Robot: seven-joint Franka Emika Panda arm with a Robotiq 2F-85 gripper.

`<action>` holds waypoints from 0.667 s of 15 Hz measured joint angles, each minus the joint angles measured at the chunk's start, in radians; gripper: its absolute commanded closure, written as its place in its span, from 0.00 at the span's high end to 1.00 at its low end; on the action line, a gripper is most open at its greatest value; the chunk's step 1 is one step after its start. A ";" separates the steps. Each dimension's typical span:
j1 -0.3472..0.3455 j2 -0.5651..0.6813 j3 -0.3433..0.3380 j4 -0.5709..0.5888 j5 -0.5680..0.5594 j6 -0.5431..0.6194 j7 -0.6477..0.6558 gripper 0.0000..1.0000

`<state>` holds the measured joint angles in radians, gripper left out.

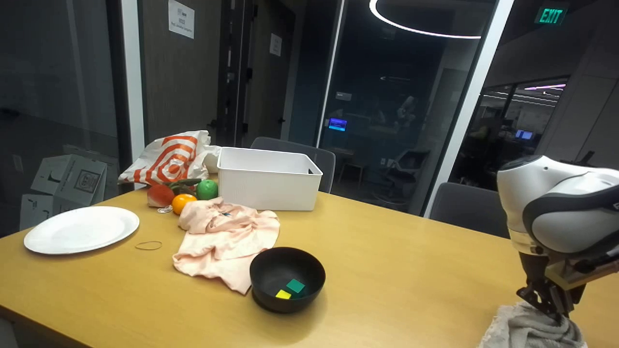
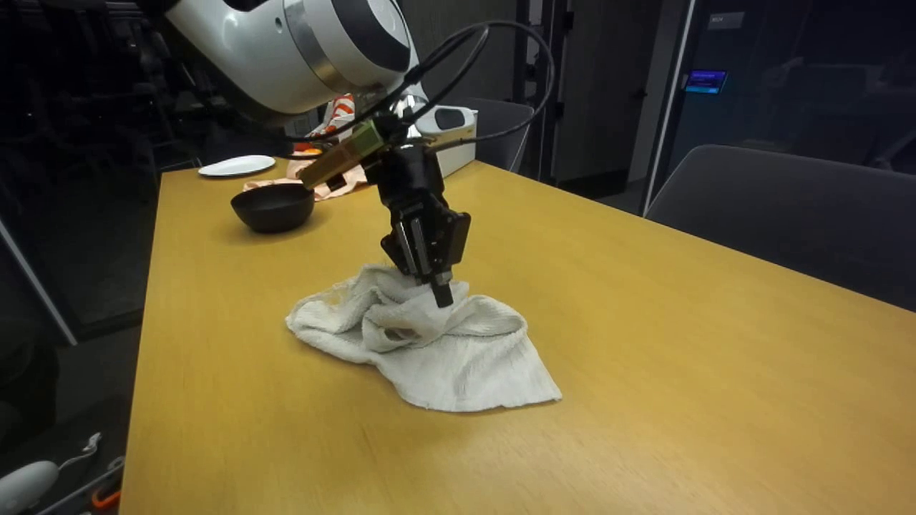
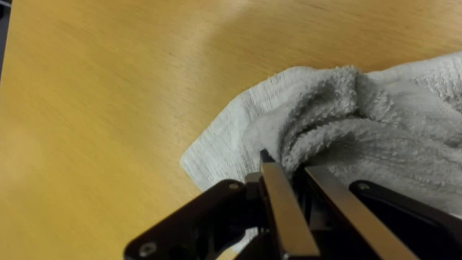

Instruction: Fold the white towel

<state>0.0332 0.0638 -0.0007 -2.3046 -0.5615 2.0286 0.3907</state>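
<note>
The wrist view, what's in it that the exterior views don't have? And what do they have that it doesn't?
Only the wrist view: a close look down at the fuzzy folds of the white towel, right by the tips of the claw.

Only the exterior views: both show the black bowl, white plate, pink cloth, white bin and the robot's big arm. A green EXIT sign shows in an exterior view too.

All of them share: the towel, the claw and the table.
</note>
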 measured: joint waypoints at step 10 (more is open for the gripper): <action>-0.008 0.109 -0.016 0.013 0.083 0.034 0.022 0.73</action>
<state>0.0251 0.1733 -0.0170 -2.2911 -0.4785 2.0626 0.4130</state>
